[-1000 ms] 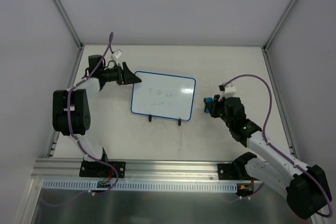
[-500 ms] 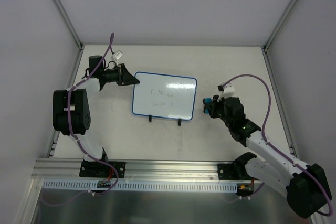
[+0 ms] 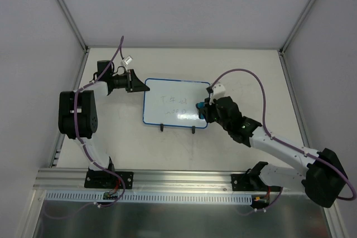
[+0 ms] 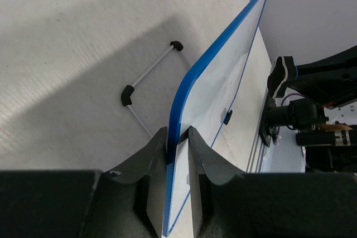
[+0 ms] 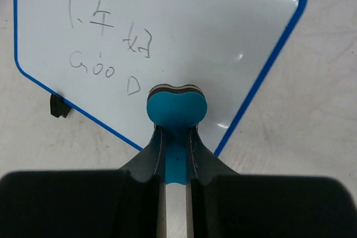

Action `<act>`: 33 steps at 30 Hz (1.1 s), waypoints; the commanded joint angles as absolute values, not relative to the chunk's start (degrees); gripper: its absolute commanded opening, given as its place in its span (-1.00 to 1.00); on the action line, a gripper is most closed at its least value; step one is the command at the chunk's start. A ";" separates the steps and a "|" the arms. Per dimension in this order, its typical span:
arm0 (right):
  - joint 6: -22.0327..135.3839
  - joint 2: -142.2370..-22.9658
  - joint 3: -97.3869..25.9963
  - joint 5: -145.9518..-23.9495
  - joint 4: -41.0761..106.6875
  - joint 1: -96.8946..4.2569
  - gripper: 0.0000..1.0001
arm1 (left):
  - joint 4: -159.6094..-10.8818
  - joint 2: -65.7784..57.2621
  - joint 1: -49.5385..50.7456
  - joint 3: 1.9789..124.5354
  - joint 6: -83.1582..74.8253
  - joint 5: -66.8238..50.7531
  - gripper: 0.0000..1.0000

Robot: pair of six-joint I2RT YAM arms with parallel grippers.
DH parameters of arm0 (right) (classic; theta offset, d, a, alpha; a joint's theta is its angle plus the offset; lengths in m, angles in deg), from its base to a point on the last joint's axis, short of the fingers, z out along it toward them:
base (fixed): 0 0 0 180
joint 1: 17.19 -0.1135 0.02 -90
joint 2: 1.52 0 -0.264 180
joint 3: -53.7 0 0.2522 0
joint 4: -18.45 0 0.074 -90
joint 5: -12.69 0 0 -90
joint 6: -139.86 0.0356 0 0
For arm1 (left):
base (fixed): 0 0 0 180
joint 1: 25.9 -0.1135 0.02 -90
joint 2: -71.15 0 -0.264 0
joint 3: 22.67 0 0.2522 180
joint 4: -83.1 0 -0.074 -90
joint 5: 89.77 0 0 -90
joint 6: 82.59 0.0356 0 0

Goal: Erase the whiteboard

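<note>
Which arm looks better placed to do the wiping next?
The right. The right gripper holds the blue eraser at the whiteboard face, close to the writing. The left gripper is clamped on the board's edge, apparently steadying it, so it is not free to wipe.

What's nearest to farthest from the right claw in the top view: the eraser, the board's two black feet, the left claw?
1. Eraser, in the right claw itself.
2. Right foot, just below.
3. Left foot, farther left.
4. Left claw, at the whiteboard's far left corner.
</note>
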State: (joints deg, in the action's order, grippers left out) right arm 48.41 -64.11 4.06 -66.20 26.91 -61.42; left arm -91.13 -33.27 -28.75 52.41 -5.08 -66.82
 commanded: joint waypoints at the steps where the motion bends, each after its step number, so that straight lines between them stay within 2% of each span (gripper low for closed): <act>1: 47.58 -69.87 -4.06 -59.92 27.72 -66.13 -1.00 | -89.03 -36.69 -27.74 54.54 -2.17 -69.20 -1.00; 11: 50.73 -90.53 -22.10 -43.06 38.00 -74.32 -1.00 | -88.94 -36.43 -27.65 54.19 -0.50 -71.23 -1.00; 18: 52.50 -96.08 -26.32 -37.86 37.75 -76.16 -1.00 | -88.94 -36.96 -26.95 53.58 3.11 -75.71 -1.00; 24: 50.13 -98.11 -25.72 -34.51 31.60 -78.54 -0.99 | -89.47 -37.75 -26.16 53.58 3.89 -80.71 -1.00; 33: 45.56 -101.53 -29.14 -33.80 26.94 -79.86 -1.00 | -89.47 -36.25 -26.16 52.70 4.86 -79.84 -1.00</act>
State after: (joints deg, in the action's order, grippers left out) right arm 47.29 -99.58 -25.27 -36.80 30.95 -79.54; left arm -90.04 -36.79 -27.41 53.87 0.95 -77.33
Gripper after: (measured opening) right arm 0.110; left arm 0.129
